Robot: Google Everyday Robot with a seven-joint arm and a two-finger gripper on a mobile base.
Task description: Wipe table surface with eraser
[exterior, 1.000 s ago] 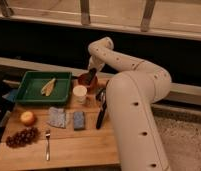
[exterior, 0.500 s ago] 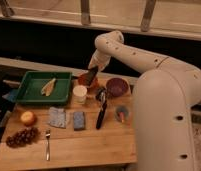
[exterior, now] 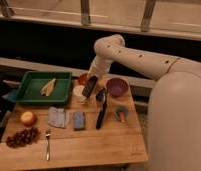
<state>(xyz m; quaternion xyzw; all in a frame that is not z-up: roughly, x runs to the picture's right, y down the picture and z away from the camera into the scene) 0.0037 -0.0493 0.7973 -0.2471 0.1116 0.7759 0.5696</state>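
My gripper (exterior: 89, 88) hangs at the end of the white arm reaching in from the right, over the back middle of the table surface (exterior: 94, 147). It is shut on the eraser (exterior: 89, 85), a black oblong block tilted well above the wood, beside a white cup (exterior: 79, 93). The blue pad (exterior: 79, 120) lies in front of it, and the long black tool (exterior: 101, 110) lies to its right.
A green tray (exterior: 31, 94) holding a yellowish item stands at the back left. A red bowl (exterior: 82, 77) and a purple bowl (exterior: 116, 86) sit at the back. A grey cloth (exterior: 57, 117), an orange fruit (exterior: 28, 118), grapes (exterior: 21, 136), a fork (exterior: 47, 145) and a small grey object (exterior: 120, 114) lie on the wood.
The robot's bulky body has pulled away to the right, uncovering the table's right side. The gripper with the eraser has risen slightly near the cup.
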